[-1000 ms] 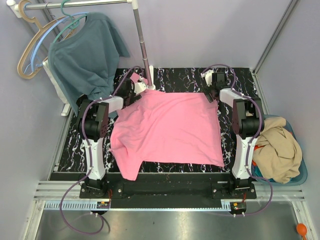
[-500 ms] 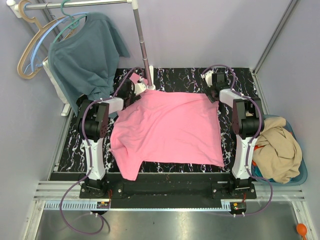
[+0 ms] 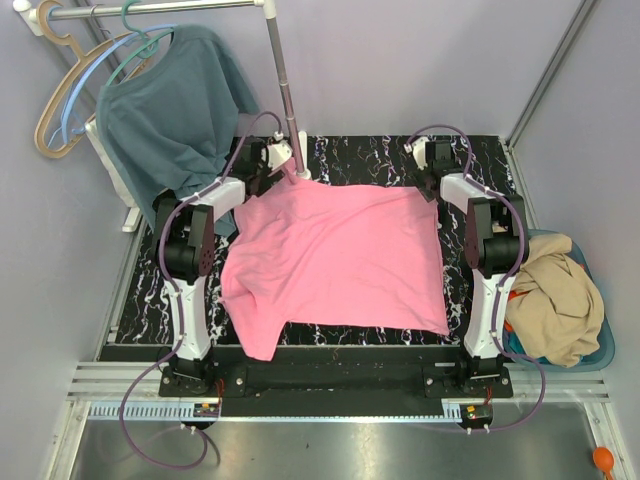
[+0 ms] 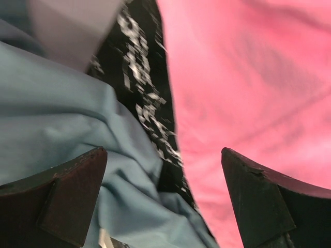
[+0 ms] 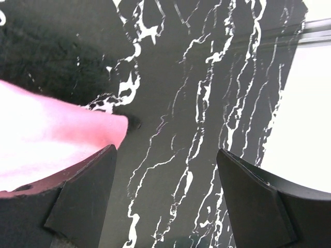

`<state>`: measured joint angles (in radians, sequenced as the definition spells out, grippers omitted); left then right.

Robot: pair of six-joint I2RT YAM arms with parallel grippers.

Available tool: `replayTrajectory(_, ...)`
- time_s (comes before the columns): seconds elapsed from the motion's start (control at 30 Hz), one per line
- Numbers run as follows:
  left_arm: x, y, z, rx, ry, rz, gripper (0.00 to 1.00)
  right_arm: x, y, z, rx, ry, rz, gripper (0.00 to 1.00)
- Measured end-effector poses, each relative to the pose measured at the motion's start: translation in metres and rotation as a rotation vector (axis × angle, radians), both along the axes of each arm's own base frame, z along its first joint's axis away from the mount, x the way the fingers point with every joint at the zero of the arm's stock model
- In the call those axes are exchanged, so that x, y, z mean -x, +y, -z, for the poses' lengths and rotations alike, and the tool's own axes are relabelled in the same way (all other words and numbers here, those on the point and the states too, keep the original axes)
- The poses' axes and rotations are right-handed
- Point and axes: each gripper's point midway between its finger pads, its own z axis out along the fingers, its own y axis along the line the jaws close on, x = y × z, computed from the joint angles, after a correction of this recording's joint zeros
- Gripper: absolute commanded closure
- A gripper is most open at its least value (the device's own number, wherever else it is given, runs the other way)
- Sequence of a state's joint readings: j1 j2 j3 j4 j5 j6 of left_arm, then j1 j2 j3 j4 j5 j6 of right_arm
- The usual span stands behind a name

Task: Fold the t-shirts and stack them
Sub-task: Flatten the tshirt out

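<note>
Black, white-veined matting [image 3: 350,155] covers the table, which is walled in pale lilac. At the far left a dusty teal-blue shirt [image 3: 170,110] hangs from hangers on a rail, its hem draping down to the mat's far left corner.

Compared with a second ago, the left arm has lifted its forearm and reached farther back toward the rack pole [image 3: 283,90]. The pink shirt's far left corner still lies close to the pole's foot. The left gripper [image 4: 161,170] has its jaws spread as wide as they go and grips nothing. Below it the wrist view shows teal cloth on the left, a strip of mat, and pink cloth on the right.

The pink t-shirt [image 3: 340,260] lies spread nearly flat in the middle of the mat, one sleeve trailing toward the near left.

The right arm has drawn back slightly toward the far edge. The right gripper [image 5: 165,155] is also wide open and empty, over bare mat, with the pink shirt's far right corner just beside its left finger [image 5: 83,201].

At the far right a tan-beige t-shirt [image 3: 555,290] sits heaped in a blue basket [image 3: 600,350].
</note>
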<state>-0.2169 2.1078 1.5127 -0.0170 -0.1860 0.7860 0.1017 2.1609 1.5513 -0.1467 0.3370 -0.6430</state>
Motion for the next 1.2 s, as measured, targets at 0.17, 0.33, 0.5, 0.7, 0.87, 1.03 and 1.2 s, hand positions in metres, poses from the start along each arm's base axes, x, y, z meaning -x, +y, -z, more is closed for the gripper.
replayTrajectory(0.17,-0.02,-0.008,-0.037,0.046,-0.079,0.002,0.01,-0.003,-0.001,-0.006,0.004,-0.011,0.005,0.14)
replayTrajectory(0.33,-0.038,-0.013,-0.046,0.064,-0.114,0.005,0.01,-0.004,-0.002,-0.009,0.006,-0.007,0.008,0.13)
replayTrajectory(0.5,-0.039,-0.014,-0.013,0.056,-0.055,0.007,0.01,-0.005,0.004,-0.013,-0.022,0.0,0.001,0.12)
replayTrajectory(0.7,-0.027,-0.014,0.012,0.039,0.005,0.015,0.01,-0.006,0.013,-0.015,-0.06,0.007,-0.016,0.12)
replayTrajectory(0.87,-0.013,-0.012,0.035,0.015,0.06,0.025,0.01,-0.003,0.02,-0.008,-0.075,0.03,-0.026,0.12)
replayTrajectory(1.03,-0.011,-0.013,0.041,0.002,0.048,0.038,0.01,-0.004,0.023,0.01,-0.077,0.06,-0.029,0.12)
replayTrajectory(1.2,-0.011,-0.015,0.04,-0.021,0.021,0.055,0.01,-0.007,0.026,0.015,-0.077,0.062,-0.032,0.12)
